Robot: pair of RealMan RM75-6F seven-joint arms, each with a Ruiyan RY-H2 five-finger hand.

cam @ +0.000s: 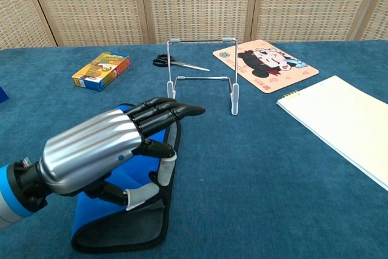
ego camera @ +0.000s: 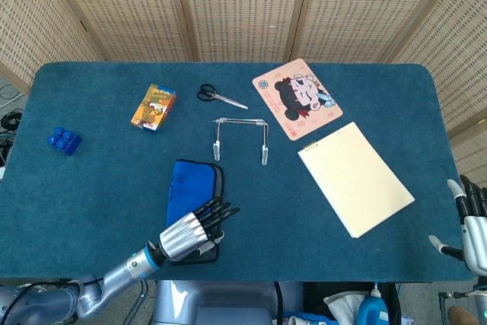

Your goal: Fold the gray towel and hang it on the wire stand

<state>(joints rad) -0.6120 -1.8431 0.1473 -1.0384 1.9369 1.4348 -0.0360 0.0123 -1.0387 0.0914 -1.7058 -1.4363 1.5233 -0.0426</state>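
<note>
The towel [ego camera: 190, 184], blue with a gray border, lies folded in a long strip on the near left part of the table. My left hand [ego camera: 190, 232] pinches the edge of its near end between thumb and index finger, the other fingers stretched forward. In the chest view the left hand [cam: 103, 150] has its thumb down against the gray right edge of the towel [cam: 109, 225], and the cloth under the palm is hidden. The wire stand [ego camera: 241, 120] is upright just beyond the towel, also clear in the chest view as the wire stand [cam: 203, 40]. My right hand [ego camera: 472, 222] is off the table's near right corner, fingers apart and holding nothing.
A yellow notepad [ego camera: 355, 179] lies right of the stand, a cartoon mouse pad [ego camera: 297, 98] behind it. Scissors [ego camera: 221, 97] and a small orange box [ego camera: 154, 106] lie at the back left. A blue toy brick [ego camera: 64, 141] sits at the far left.
</note>
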